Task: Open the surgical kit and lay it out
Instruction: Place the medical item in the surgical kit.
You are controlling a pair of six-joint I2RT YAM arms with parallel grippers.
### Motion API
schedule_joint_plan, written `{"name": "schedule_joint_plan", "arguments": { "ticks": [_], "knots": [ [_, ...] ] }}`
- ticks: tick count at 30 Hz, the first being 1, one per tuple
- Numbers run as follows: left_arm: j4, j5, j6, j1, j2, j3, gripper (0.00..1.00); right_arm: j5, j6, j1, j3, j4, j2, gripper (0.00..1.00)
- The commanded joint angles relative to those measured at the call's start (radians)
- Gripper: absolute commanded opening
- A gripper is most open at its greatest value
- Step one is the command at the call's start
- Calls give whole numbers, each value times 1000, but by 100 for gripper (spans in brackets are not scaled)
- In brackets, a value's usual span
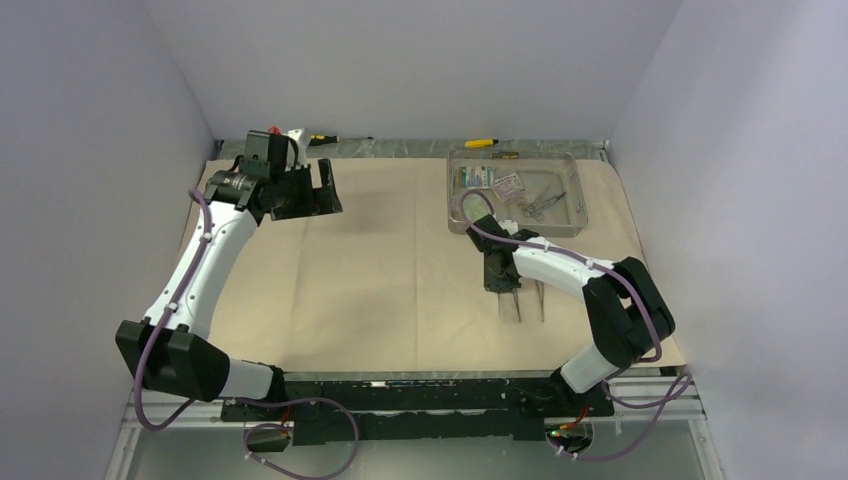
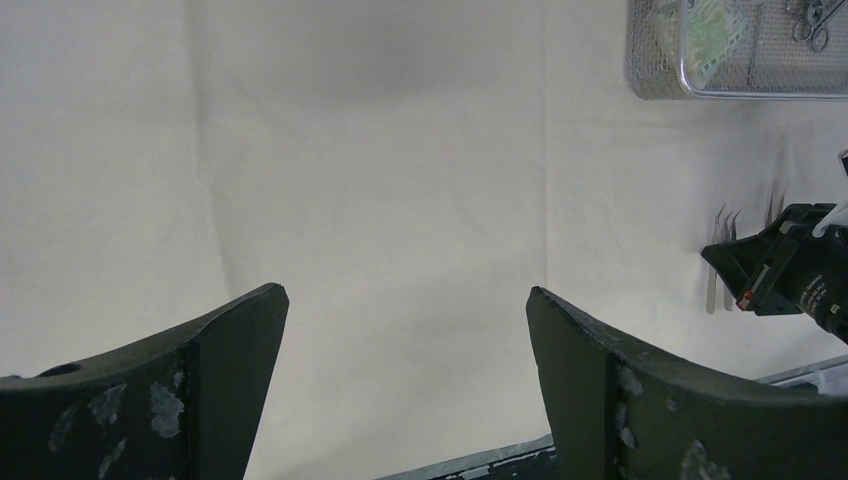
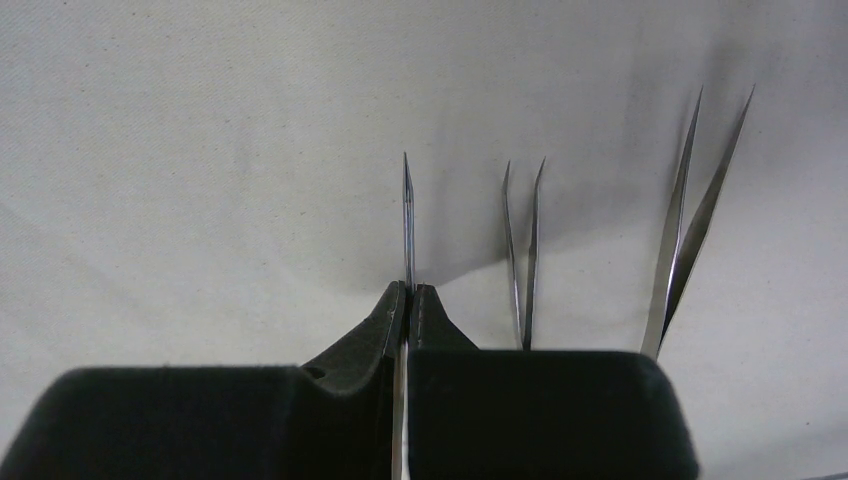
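- Top view: the beige cloth [image 1: 400, 250] lies spread flat over the table.
- The wire tray [image 1: 578, 195] sits on the cloth at the upper right of the frame, with the packets [image 1: 490, 180] and the clamps [image 1: 540, 203] inside it.
- The left gripper [image 1: 325, 190] hangs over the upper left of the cloth, holding nothing.
- The right gripper [image 1: 497, 280] is low over the cloth below the tray. Two loose tweezers [image 1: 528, 302] lie on the cloth just to its right.
- Two screwdrivers [image 1: 340, 138] lie along the far edge, off the cloth.
- Left wrist view: the left gripper's two fingers [image 2: 200, 390] are spread wide with only bare cloth between them. The tray shows in the upper right corner, and the right gripper and the tweezers at the right edge.
- Right wrist view: the right gripper's fingers are pressed together, pinching the held tweezers [image 3: 408, 215], which point straight up the frame.
- I cannot tell whether their tip touches the cloth.
- The loose tweezers lie apart to the right.
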Motion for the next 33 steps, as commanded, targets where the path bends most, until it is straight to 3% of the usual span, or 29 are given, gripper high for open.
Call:
{"name": "schedule_joint_plan", "arguments": {
  "ticks": [1,14,21,25,33],
  "knots": [
    [23,-8,4,4,5,25,96,-13,-42,-6,6,22,23,0],
    [15,-17,12,5,2,23,96,-45,-36,-9,1,19,68,28],
    [10,-24,16,5,-5,19,96,-35,-32,-9,39,-9,29,37],
    [7,-28,20,5,-9,25,96,-7,-26,-9,107,-48,-34,45],
    [12,-59,9,5,-14,38,96,65,-66,-84,338,-133,-107,50]
  ]
}}
